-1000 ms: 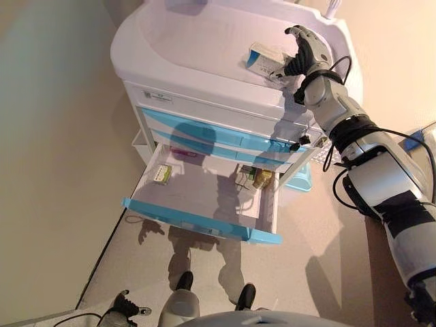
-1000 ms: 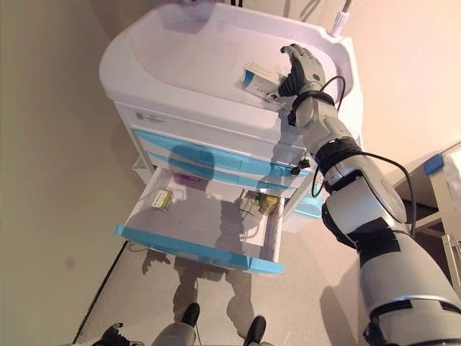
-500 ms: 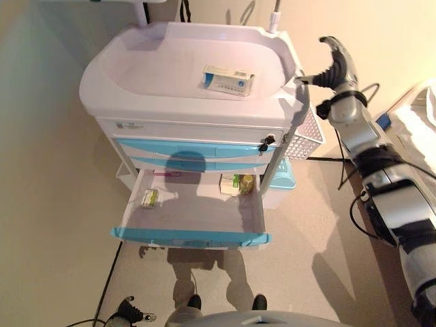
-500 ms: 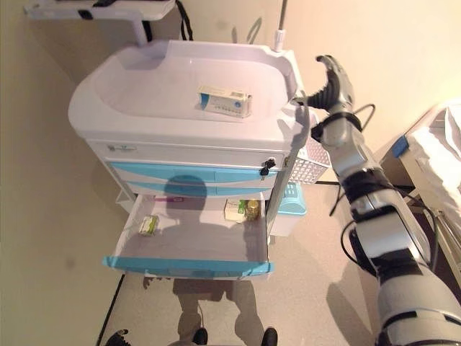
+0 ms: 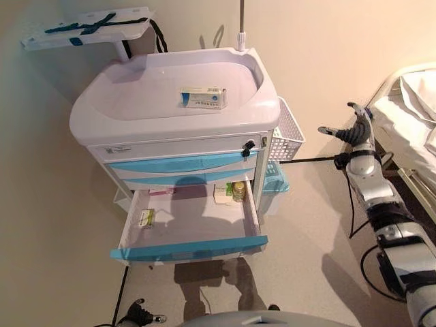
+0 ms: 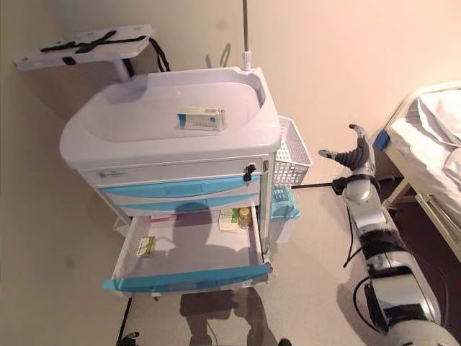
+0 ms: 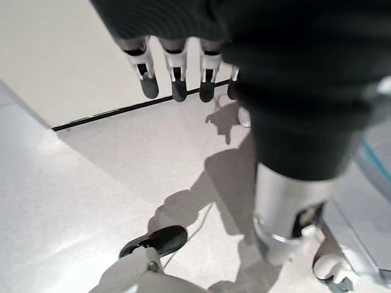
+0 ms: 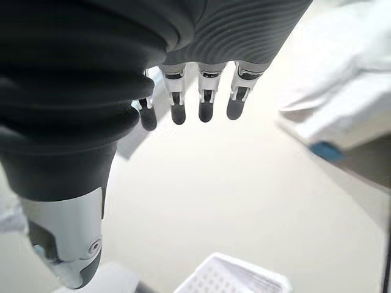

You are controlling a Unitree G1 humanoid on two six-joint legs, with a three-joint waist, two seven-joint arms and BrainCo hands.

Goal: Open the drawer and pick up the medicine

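A white and blue medicine box (image 5: pixel 203 97) lies flat on the white cart's top (image 5: pixel 136 102). The cart's lowest blue-fronted drawer (image 5: pixel 191 249) stands pulled open. Inside it lie a small green-yellow packet (image 5: pixel 146 218) at the left and a small box (image 5: pixel 223 193) with a bottle (image 5: pixel 238 191) at the back right. My right hand (image 5: pixel 354 129) hangs in the air well to the right of the cart, open and holding nothing; its fingers (image 8: pixel 204 91) are straight. My left hand (image 5: pixel 139 315) hangs well above the floor, open, its fingers (image 7: pixel 177 79) straight.
A white wire basket (image 5: pixel 288 136) hangs on the cart's right side, with a blue bin (image 5: pixel 273 178) below it. A bed (image 5: pixel 412 102) stands at the far right. A shelf with dark straps (image 5: pixel 88 27) and a thin pole (image 5: pixel 240 20) rise behind the cart.
My right hand has left the medicine box on the cart's top and swung out to the right, away from the cart. The camera has also shifted, showing more of the room.
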